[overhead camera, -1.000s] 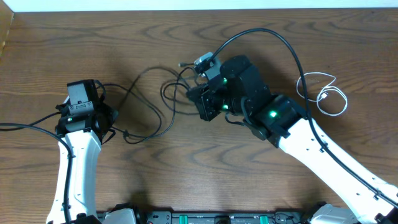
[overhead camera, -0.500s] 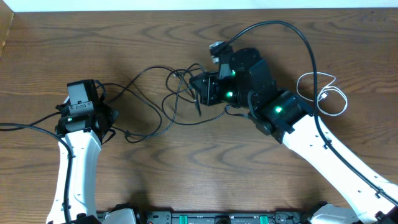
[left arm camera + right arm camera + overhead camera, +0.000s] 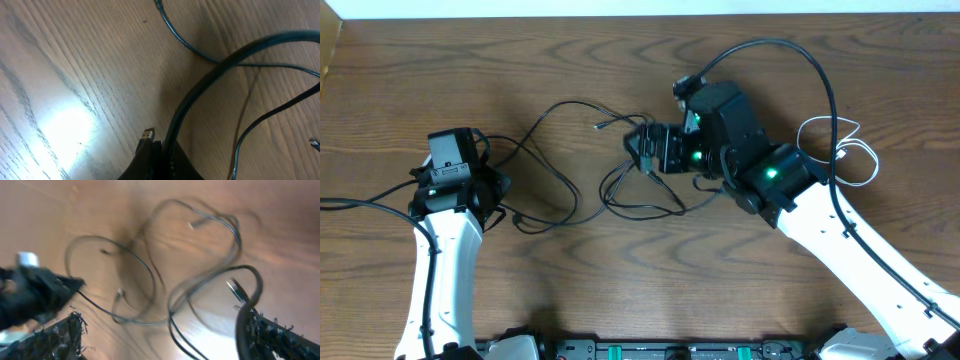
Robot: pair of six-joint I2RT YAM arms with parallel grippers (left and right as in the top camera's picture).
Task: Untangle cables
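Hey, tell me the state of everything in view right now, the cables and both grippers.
black cables: loosely tangled in loops.
white cable: coiled, apart at the right.
left gripper: shut, a plug end at its tips.
right gripper: open, nothing between its fingers.

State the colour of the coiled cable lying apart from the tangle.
White; the cable shows best overhead.

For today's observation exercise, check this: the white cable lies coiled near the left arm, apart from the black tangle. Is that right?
No. The white cable lies coiled near the right arm, apart from the black tangle; the overhead view shows it.
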